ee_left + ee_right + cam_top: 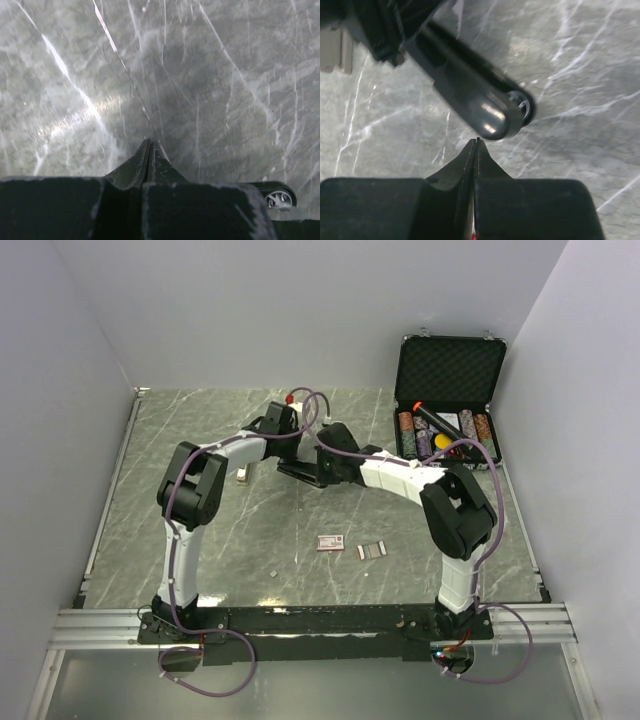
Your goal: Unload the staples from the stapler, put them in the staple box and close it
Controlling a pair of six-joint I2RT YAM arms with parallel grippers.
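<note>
Short silvery strips of staples already lie on the desk just beside a red-and-white box, well apart from the stapler, which is mid-desk between the two arms. The unloading therefore looks largely done, though I cannot tell whether any remain in the rail. The left fingers and right fingers are pressed together on nothing; only the overhead view shows the staples and box, the right wrist view shows the stapler's rounded black end just beyond the fingertips, and the left wrist view gives mostly bare desk
</note>
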